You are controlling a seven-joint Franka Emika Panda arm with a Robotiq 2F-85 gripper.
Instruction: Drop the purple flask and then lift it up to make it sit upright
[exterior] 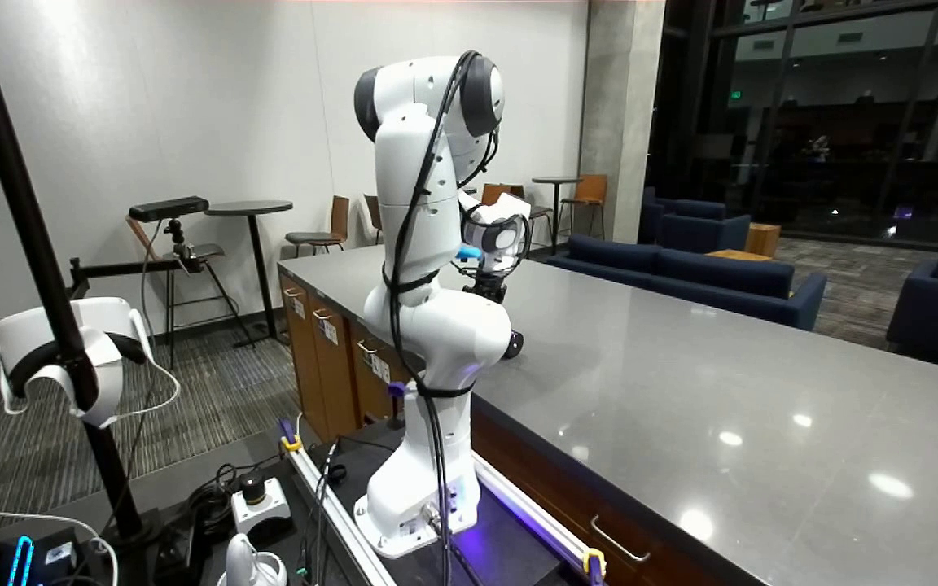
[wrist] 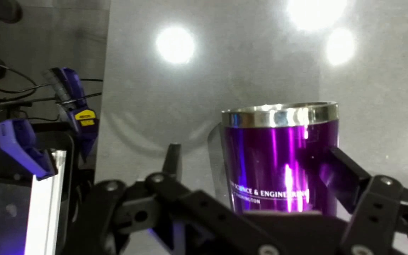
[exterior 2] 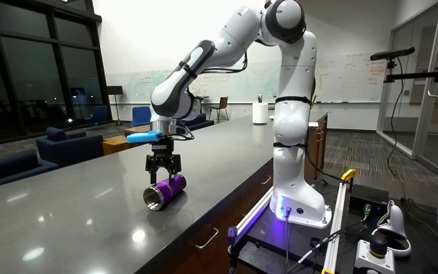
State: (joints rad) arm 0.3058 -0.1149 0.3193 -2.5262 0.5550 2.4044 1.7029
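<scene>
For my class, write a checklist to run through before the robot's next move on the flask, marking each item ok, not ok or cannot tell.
1. Flask on the counter, not at the edge: ok, lying on its side.
2. Tool open: ok, its fingers stand apart.
3. Flask centred between the fingers: not ok; in the wrist view one overlaps its side, the other stands off it.
4. Fingers free of the flask: cannot tell; contact is unclear.
5. Mouth uncovered: ok, open in an exterior view.

Glossy purple flask (wrist: 276,159); metallic rim (wrist: 278,118)
</scene>
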